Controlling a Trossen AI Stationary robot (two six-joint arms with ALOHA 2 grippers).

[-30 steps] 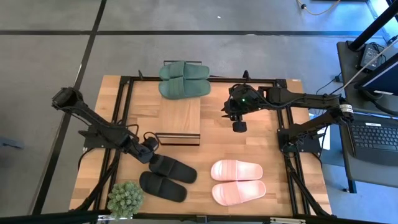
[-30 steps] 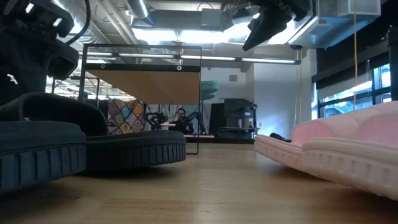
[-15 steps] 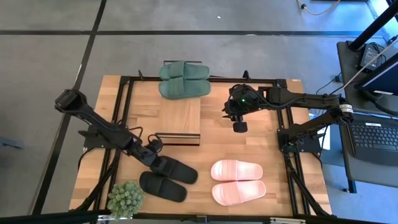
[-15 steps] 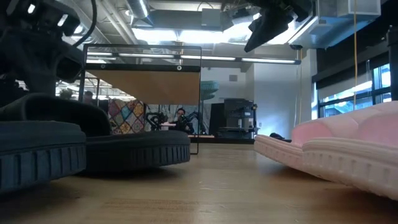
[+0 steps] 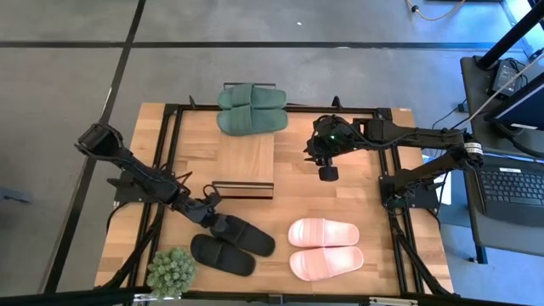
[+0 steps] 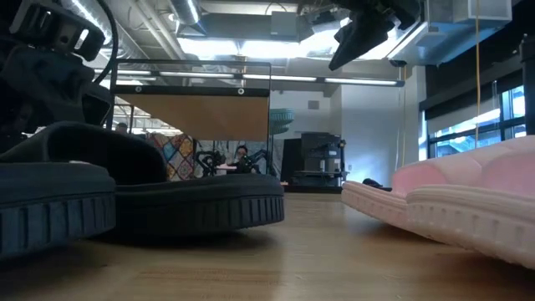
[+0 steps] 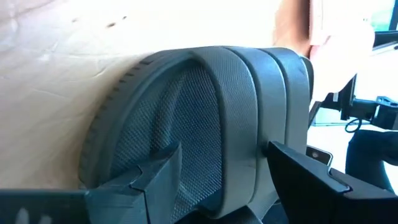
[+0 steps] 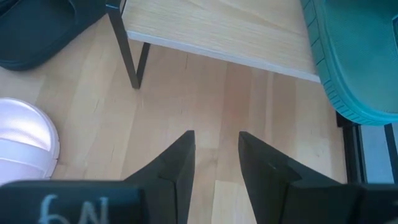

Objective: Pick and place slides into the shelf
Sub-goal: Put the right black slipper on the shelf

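I am working the left gripper down at the near black slide, which is lying by the table's front edge, left of centre, with its black mate just in front of it. In the left wrist view my fingers are spread to either side of the broad strap, one low on each flank, so the jaws are straddling it but I am not seeing them pinched in yet. I am judging this slide to be light, moulded foam or rubber: springy, a little grippy on its textured footbed, nothing fragile. The strap arch is looking like the best handle, since it is raised and narrow enough to span; squeezing the flat sole edge would likely let it flex and pivot. I am expecting the toe end to droop once lifted.

The shelf is standing toward the back of the table's middle, with the dark green slides on top of it at its back end and the pale pink slides near the front edge, right of centre. My right gripper is waiting above the table beside the shelf, its fingers slightly parted and holding nothing.
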